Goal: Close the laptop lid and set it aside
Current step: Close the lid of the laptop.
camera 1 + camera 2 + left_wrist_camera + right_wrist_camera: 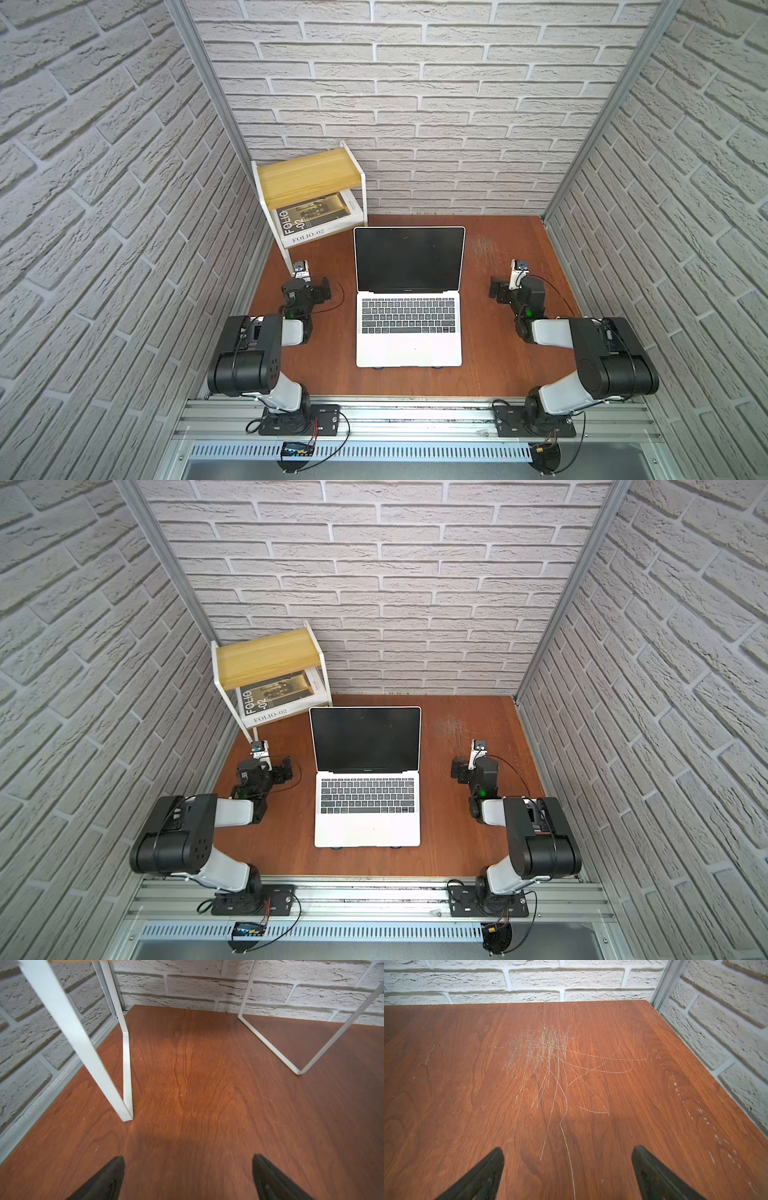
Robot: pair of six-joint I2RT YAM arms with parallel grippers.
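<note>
Fingers (108, 1178) apart, empty: my left gripper (188, 1159), right gripper (568, 1151) flank thin silver-white laptop (409, 332); lopsided shove on black-glass lid (409, 257) may skid it.

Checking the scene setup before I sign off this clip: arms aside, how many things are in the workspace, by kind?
Laptop: 1
Shelf: 1
Book: 1
Total: 3
Blue tips under the laptop's front edge: unclear, not counted.
</note>
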